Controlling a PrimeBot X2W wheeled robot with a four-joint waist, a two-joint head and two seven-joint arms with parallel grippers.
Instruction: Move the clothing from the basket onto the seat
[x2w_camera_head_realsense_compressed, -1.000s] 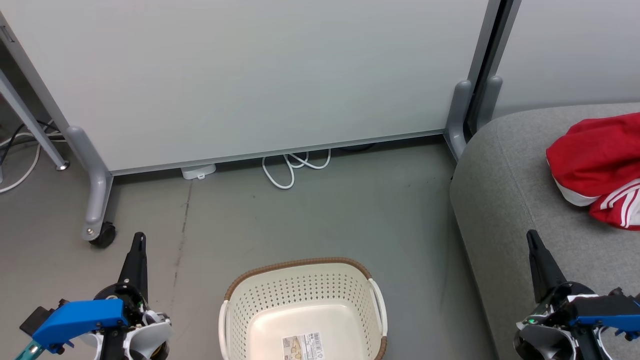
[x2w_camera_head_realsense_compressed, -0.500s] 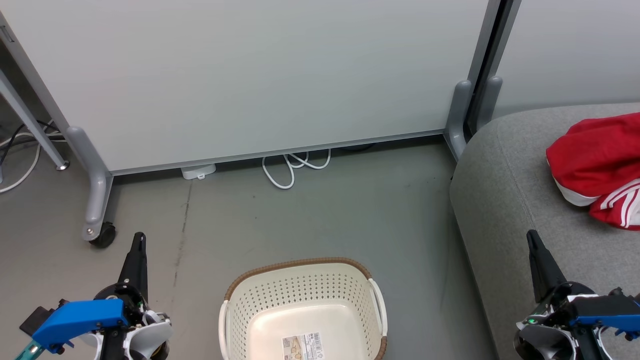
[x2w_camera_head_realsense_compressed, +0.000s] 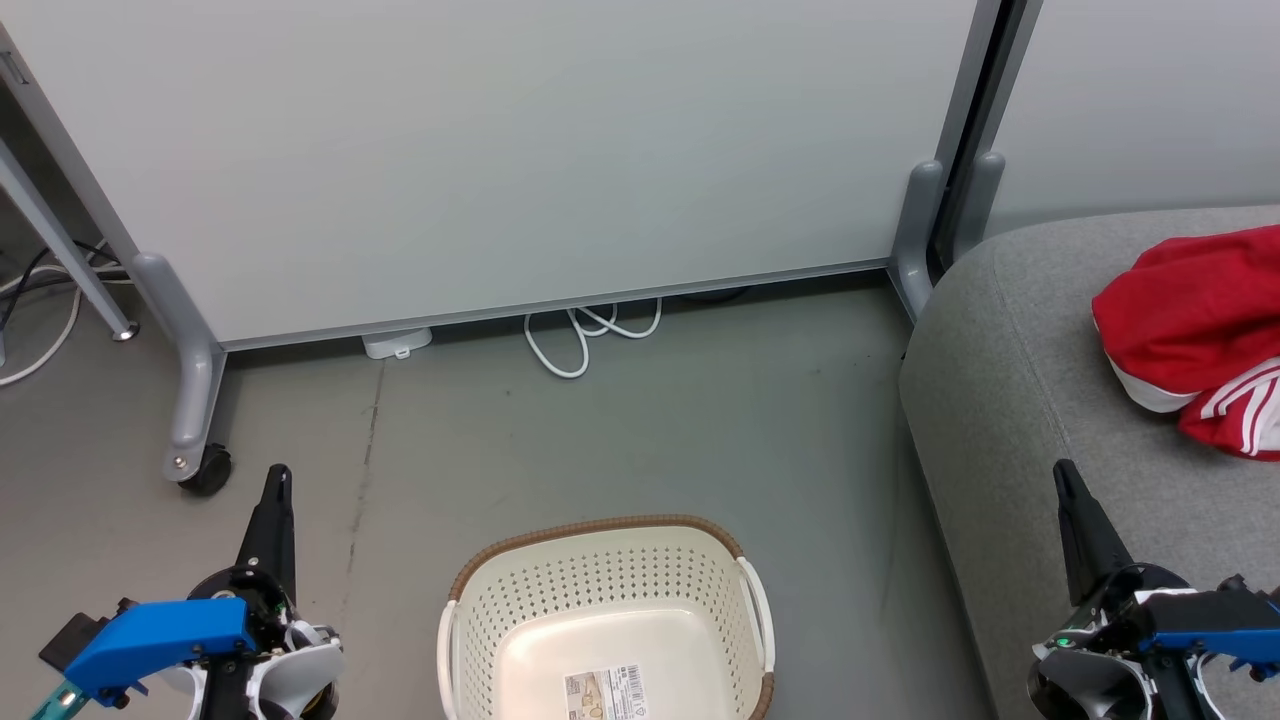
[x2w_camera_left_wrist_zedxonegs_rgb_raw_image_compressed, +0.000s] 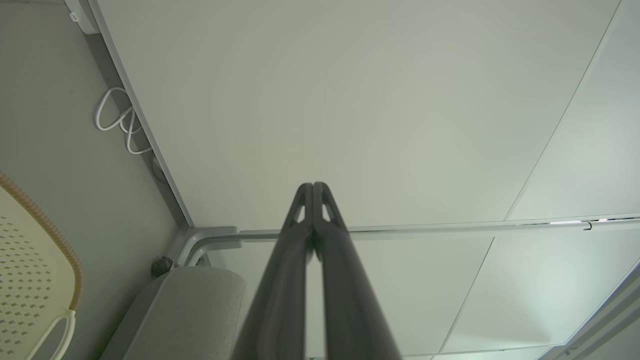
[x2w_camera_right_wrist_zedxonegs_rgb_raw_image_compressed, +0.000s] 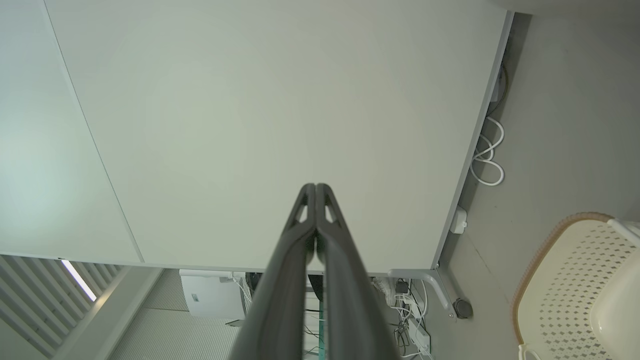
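Clothing: lying on seat at right edge; basket at bottom centre standing empty. Showing left gripper, right gripper pressed together, holding nothing. Probably finishing: steering clear of clothing while parking.

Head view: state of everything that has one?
basket: upright on the floor, no clothing inside, just a label
clothing: heaped on the seat
left gripper: jaws shut, holding nothing
right gripper: jaws shut, holding nothing

red clothing bunched on grey seat, cream basket w/ label inside
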